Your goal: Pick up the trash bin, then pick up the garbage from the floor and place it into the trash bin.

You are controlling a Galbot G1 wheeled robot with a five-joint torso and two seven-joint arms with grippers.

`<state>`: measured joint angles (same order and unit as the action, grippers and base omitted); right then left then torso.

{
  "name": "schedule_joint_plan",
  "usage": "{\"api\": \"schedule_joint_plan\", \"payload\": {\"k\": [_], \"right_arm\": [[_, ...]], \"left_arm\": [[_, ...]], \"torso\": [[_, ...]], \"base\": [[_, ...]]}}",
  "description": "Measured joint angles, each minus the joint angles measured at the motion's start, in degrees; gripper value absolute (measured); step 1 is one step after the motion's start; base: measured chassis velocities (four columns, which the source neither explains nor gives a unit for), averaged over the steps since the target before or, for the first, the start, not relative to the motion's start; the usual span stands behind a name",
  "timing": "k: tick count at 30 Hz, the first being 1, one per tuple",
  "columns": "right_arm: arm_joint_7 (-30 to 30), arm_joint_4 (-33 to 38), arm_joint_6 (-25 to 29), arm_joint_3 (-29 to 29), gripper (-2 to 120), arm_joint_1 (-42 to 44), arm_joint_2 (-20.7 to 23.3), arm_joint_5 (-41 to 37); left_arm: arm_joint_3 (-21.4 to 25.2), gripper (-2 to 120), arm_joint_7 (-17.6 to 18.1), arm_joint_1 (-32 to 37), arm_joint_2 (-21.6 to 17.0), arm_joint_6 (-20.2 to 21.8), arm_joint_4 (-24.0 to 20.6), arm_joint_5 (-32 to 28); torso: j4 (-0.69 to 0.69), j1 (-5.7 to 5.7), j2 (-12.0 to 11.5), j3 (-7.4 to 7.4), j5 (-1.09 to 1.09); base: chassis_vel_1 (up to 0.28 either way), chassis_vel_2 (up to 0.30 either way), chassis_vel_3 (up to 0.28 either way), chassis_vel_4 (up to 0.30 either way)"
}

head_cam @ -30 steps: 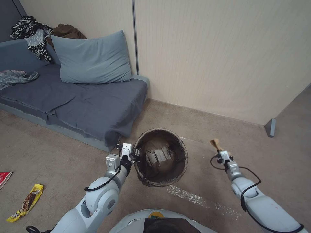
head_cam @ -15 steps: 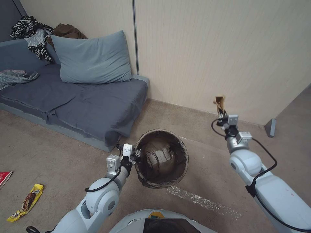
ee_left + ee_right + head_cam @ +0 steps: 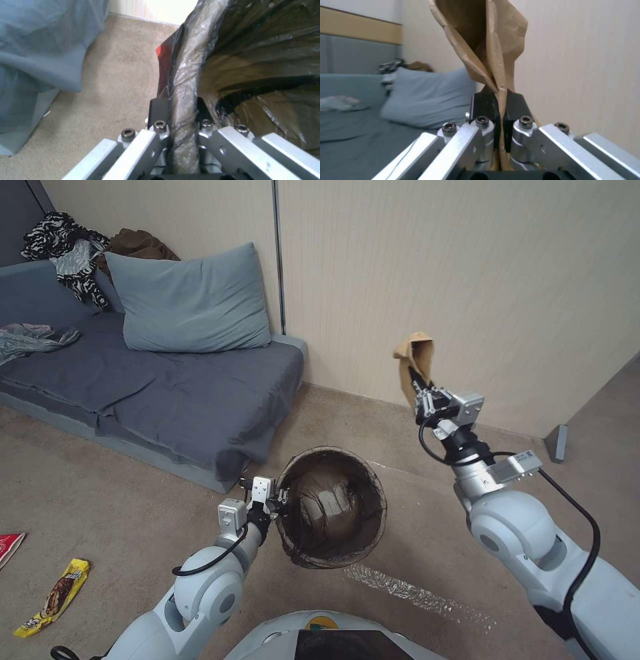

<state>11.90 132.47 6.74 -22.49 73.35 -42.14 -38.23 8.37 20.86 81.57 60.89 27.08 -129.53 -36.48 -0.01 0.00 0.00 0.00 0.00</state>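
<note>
Right now I am holding the trash bin (image 3: 332, 507) up off the carpet (image 3: 133, 500) with my left gripper (image 3: 279, 498). My fingers (image 3: 159, 110) are pinching its rim from both sides, closed tight on the bag-covered edge, one finger outside and one inside the bin. The dark bag (image 3: 260, 62) is lining the whole inside, and the bin's mouth is tilting up toward my head camera. The bin is hanging just in front of the corner of the sofa (image 3: 167, 393), near the middle of my view.

My right gripper (image 3: 421, 395) is raised high on the right, above and to the right of the bin and well clear of it. Its fingers (image 3: 486, 105) are squeezed shut on the lower part of a crumpled brown paper bag (image 3: 415, 357), with only the thin paper between the pads. The paper bag is standing up out of my grip, its open, creased top showing against the beige wall (image 3: 467, 280).

Down on the carpet at my far left, a yellow snack wrapper (image 3: 53, 597) is lying flat, and a red wrapper (image 3: 9, 545) is poking in at the edge of the view just above it. A strip of clear crinkled plastic (image 3: 400, 587) is lying on the floor below the bin. A blue-grey pillow (image 3: 190, 300) is leaning against the wall at the back of the sofa.
</note>
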Motion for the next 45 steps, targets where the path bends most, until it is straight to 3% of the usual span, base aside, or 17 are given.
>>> {"api": "schedule_joint_plan", "payload": {"k": [7,14,22,29,45], "right_arm": [[-3.6,2.9,0.2,3.7,0,0.2,5.0,-1.6],[-6.7,2.8,0.9,12.5,0,-4.2,8.5,-1.6],[-8.9,1.2,1.7,20.5,0,-7.0,9.3,0.8],[-9.4,-1.4,2.2,26.9,0,-7.1,7.3,4.5],[-9.7,-3.6,2.3,31.2,0,-5.3,7.7,6.8]], "left_arm": [[-0.2,0,0.1,-0.1,-0.1,0.3,0.0,0.0],[-0.5,0,0.1,0.2,0.1,0.3,0.0,0.3],[-0.5,0,0.1,0.3,0.1,0.4,0.0,0.3],[-0.5,0,0.2,-0.3,0.3,0.6,0.0,0.2],[-0.4,0,0.4,-0.8,0.6,0.8,0.4,0.0]], "torso": [[0.01,0.0,0.0,0.0,0.0],[0.01,0.0,0.0,0.0,0.0],[0.01,0.0,0.0,0.0,0.0],[0.0,0.0,0.0,0.0,0.0],[0.01,0.0,0.0,0.0,0.0]], "base": [[0.0,0.0,0.0,0.0],[0.0,0.0,0.0,0.0],[0.0,0.0,0.0,0.0],[0.0,0.0,0.0,0.0],[0.0,0.0,0.0,0.0]]}}
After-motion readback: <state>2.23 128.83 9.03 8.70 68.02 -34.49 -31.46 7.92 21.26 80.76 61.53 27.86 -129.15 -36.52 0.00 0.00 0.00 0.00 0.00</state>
